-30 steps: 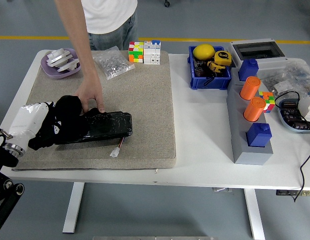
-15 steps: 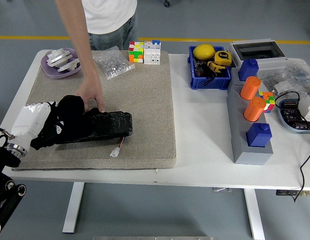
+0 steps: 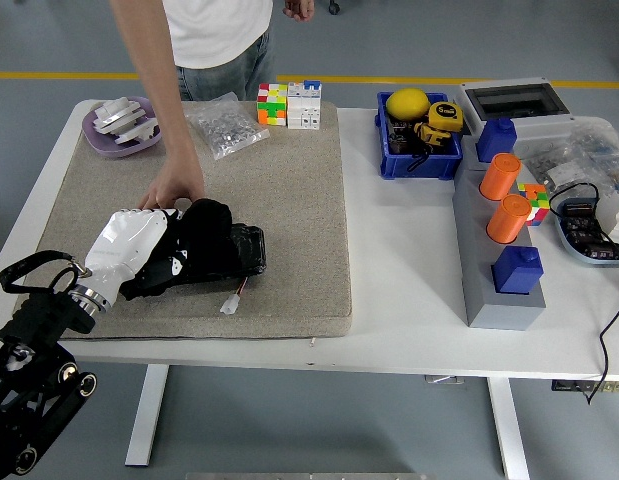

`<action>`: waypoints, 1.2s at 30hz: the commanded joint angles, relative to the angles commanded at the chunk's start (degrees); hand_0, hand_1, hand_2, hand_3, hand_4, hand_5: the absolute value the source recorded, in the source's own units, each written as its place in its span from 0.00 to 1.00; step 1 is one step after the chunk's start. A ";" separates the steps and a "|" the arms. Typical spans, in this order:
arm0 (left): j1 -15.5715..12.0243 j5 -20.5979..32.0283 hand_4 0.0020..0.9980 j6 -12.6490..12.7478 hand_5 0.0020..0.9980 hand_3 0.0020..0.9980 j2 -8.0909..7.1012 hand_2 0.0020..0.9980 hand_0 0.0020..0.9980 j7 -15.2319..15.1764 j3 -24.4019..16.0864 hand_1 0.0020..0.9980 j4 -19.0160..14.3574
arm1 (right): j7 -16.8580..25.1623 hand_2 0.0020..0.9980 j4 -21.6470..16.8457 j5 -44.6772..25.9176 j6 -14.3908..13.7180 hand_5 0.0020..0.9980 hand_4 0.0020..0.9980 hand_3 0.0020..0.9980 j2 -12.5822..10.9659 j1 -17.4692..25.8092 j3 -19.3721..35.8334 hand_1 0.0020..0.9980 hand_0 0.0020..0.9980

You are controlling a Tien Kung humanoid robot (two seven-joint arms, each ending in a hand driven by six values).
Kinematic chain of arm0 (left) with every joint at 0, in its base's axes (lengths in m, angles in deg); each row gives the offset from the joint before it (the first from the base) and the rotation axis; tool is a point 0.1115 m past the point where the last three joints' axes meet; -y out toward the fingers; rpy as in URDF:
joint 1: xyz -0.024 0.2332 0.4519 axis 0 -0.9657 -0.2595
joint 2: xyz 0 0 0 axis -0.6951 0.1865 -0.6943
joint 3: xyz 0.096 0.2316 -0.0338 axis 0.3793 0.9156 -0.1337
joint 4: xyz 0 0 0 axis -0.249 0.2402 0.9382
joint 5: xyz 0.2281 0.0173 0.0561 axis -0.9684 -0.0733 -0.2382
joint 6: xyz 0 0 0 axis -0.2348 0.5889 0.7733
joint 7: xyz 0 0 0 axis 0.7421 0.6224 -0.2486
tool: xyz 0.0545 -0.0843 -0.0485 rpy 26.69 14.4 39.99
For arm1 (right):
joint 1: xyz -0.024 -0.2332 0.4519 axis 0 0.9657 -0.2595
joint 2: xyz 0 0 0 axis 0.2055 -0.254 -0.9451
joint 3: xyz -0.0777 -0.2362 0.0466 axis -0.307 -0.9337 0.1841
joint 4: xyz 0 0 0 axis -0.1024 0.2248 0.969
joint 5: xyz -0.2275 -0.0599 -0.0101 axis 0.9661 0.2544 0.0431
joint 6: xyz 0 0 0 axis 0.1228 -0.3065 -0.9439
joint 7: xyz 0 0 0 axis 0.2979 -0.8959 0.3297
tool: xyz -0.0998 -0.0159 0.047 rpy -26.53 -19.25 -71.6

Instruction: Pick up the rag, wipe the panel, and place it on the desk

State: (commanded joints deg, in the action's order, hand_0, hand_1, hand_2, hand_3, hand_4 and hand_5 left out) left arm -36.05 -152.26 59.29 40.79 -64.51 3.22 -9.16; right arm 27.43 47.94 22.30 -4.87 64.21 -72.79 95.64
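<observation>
The robot's left hand, fingers closed on a black cloth rag, wipes the glossy black rectangular panel; steady, flat pressure would suit while a person's hand braces it.

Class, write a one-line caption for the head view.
Robot's left hand presses a black rag onto the black panel; a person's hand steadies it.

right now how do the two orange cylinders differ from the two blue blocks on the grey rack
The orange cylinders are round and lean at a tilt, side by side mid-rack; the blue blocks are boxy, sit upright and stand apart at the ends. All four rest on the grey rack.
</observation>
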 joint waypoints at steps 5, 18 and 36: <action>1.22 0.00 0.31 -0.15 0.00 0.51 0.13 0.55 0.27 0.22 3.19 0.28 -1.37 | 0.05 0.68 0.00 0.29 0.12 0.50 1.00 0.61 -0.01 -0.11 0.35 0.64 0.77; 3.70 0.00 0.31 -0.28 0.00 0.51 1.59 0.55 0.27 0.52 7.77 0.28 -1.76 | 0.13 0.68 0.00 0.54 0.18 0.50 1.00 0.61 -0.10 -0.35 0.62 0.64 0.77; 1.24 0.00 0.35 -0.38 0.00 0.52 1.37 0.55 0.27 1.02 2.87 0.29 -0.84 | 0.14 0.68 0.00 0.67 0.21 0.50 1.00 0.61 -0.02 -0.13 0.68 0.64 0.77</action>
State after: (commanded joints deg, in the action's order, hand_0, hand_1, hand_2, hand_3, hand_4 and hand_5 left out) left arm -34.81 -152.26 58.90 42.16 -63.50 6.10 -10.00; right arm 27.57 47.94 22.96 -4.66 64.19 -72.92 96.32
